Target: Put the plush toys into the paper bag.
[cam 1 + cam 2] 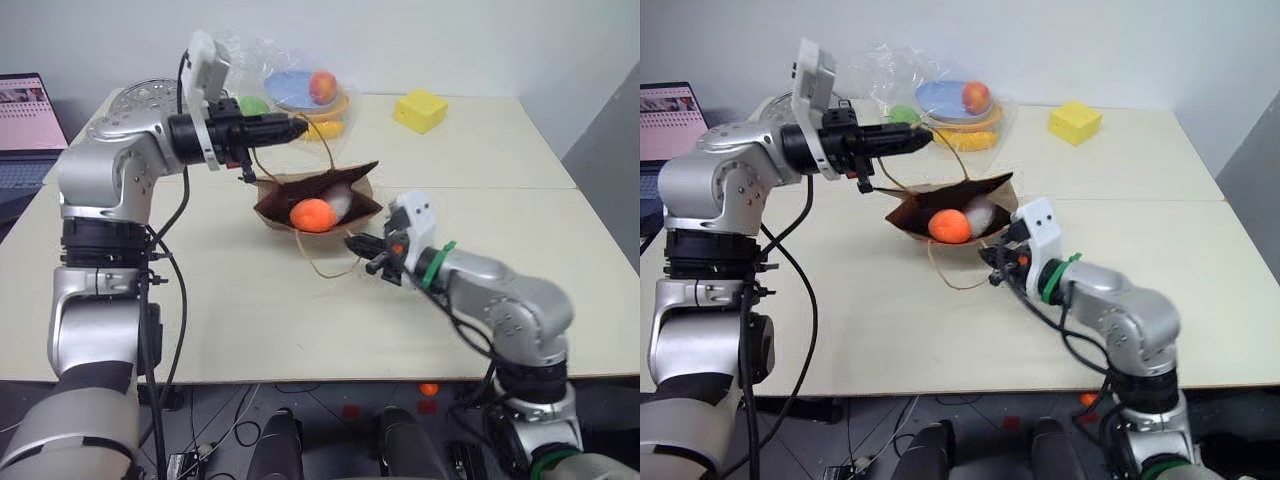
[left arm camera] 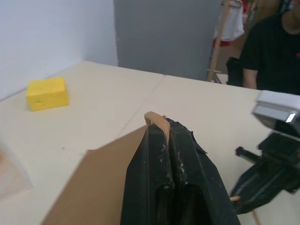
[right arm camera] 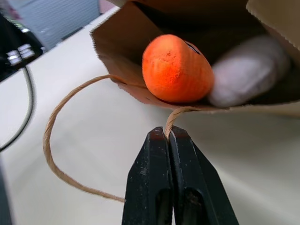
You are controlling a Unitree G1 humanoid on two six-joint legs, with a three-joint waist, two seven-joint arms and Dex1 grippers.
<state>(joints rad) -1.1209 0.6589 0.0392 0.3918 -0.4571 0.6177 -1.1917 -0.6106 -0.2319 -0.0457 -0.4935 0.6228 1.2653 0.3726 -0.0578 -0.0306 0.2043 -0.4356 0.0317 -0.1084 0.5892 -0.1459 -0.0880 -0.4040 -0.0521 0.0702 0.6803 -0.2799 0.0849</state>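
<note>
Black fingers of my right gripper (image 3: 168,133) pinch the near handle (image 3: 61,154); beyond it, paper bag (image 1: 275,200) lies mid-table, carrot (image 1: 313,215) and white toy (image 1: 340,200) at its mouth. Farther left, my left gripper (image 1: 300,127) clamps the far handle (image 2: 157,123), likely to tip toys deeper.

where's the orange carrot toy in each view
Left eye: carrot toy in the paper bag mouth, centre.
Right eye: likewise, left of centre.
Left wrist: I cannot make it out.
Right wrist: upper centre, above the right tool.
Shared landmark: the brown bag.
</note>
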